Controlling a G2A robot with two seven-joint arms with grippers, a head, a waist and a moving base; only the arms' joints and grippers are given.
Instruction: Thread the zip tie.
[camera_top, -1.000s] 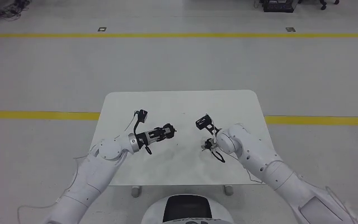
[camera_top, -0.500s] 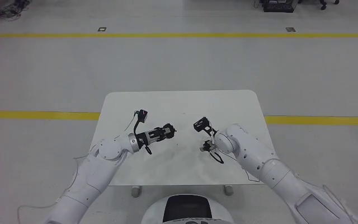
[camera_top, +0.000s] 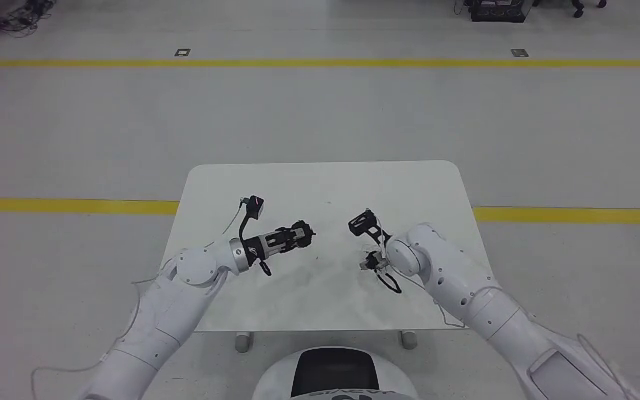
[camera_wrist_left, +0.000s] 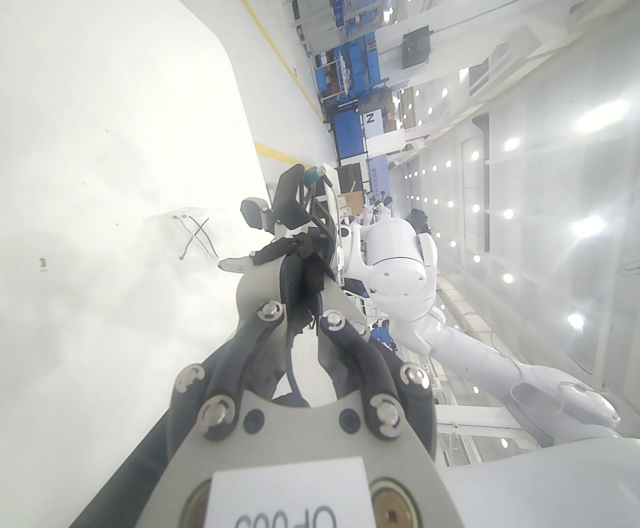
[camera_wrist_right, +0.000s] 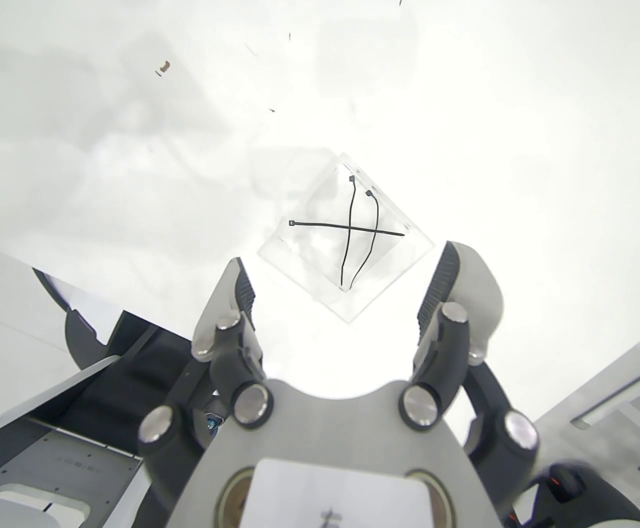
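A clear tray (camera_wrist_right: 306, 256) sits on the white worktop (camera_top: 320, 185) and holds three black zip ties (camera_wrist_right: 350, 231). Two of them lie almost side by side and the third crosses them. The tray's walls are see-through and hard to trace against the pale surface, so only its edges stand out.

The right tool (camera_wrist_right: 345, 265) hangs over this tray with its two fingers wide apart and nothing between them. From its own wrist, the tray's nearest corner falls in the gap between the fingers. In the top view this tool is a small dark shape tucked under its wrist, and its fingers cannot be told apart there.

The left tool (camera_top: 306, 236) is over the middle of the worktop, well apart from the right tool, with its fingers brought together. In its own wrist view the fingertips overlap the dark parts of the right arm behind them, so I cannot tell whether anything is pinched there. A thin dark strand runs down between the finger links, and I cannot tell whether it is a zip tie or a cable.

A small brown speck (camera_wrist_right: 163, 66) lies on the worktop, well away from the tray. In the top view both arms cover parts of the worktop's near edge.
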